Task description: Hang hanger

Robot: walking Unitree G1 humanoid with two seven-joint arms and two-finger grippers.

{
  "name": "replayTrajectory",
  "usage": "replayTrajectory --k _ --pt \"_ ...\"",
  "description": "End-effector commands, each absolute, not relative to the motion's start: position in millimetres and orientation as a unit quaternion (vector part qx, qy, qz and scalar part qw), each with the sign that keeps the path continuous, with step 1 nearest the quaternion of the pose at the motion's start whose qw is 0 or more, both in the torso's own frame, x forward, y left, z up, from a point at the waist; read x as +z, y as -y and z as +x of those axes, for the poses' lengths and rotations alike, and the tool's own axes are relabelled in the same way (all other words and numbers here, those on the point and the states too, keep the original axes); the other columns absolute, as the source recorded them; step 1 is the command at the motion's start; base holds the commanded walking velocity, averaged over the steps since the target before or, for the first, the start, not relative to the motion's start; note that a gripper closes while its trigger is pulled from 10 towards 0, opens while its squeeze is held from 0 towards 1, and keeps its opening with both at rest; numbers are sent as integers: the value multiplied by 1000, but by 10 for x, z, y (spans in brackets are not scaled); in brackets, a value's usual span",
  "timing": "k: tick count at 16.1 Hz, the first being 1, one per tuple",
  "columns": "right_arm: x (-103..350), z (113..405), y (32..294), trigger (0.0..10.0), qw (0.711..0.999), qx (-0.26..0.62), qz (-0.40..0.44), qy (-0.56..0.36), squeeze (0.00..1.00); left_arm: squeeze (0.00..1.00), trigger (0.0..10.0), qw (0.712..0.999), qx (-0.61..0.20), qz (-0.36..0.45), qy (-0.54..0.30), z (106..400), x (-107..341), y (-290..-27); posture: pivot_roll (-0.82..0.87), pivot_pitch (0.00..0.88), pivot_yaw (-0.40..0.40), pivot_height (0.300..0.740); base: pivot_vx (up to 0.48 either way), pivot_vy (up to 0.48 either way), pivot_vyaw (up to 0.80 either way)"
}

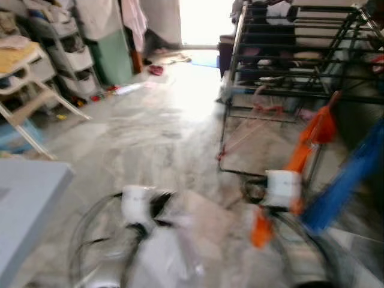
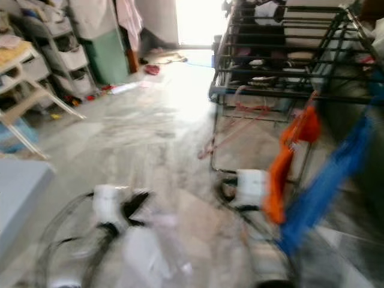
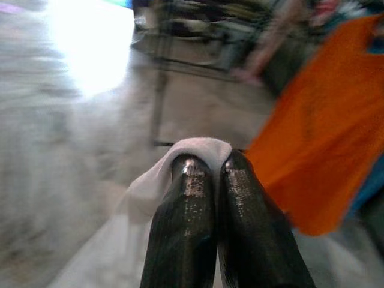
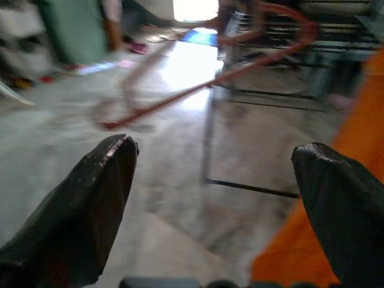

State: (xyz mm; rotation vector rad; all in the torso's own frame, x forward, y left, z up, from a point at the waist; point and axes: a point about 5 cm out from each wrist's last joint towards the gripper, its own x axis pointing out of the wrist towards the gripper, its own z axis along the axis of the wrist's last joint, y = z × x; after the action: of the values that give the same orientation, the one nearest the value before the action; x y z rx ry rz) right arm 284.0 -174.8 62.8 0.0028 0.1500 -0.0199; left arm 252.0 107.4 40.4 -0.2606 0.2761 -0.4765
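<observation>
Your head views are blurred: both arms smear low in frame, a black drying rack (image 1: 288, 66) ahead on the right, orange cloth (image 1: 312, 135) hanging there. Left wrist view: left gripper (image 3: 210, 165) pinched together on white cloth (image 3: 150, 192). Right wrist view: right gripper (image 4: 216, 180) spread wide, empty; a reddish hanger (image 4: 240, 63) beyond, against the rack.

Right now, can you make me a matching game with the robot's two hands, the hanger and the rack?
Things:
1. left hand
2. right hand
3. hanger
4. drying rack

States:
A. red, hooked on the rack
B. fingers wide apart
C. dark metal bars
D. closed on white cloth

Pairs: 1-D, 2-B, 3-A, 4-C
</observation>
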Motion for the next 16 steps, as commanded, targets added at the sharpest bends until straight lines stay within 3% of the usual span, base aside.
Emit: replayTrajectory --k 1,8,12,16 --pt "681 2881 1604 10000 998 8 9 -63 0 0 10000 962 -219 -113 -120 2563 463 -1214 -137 0 38 740 270 398 0" --pt "683 2889 1627 10000 998 -3 10 -61 0 0 10000 962 -221 -108 -121 2577 453 -1196 -138 0 41 740 288 383 0" --pt "688 2898 1647 10000 998 -11 7 -60 0 0 10000 962 -220 -106 -123 2568 439 -1188 -138 0 40 740 343 0 -525" --pt "674 2900 1642 10000 998 -14 9 -64 0 0 10000 964 -211 -105 -125 2563 435 -1189 -132 0 36 740 0 0 -200"
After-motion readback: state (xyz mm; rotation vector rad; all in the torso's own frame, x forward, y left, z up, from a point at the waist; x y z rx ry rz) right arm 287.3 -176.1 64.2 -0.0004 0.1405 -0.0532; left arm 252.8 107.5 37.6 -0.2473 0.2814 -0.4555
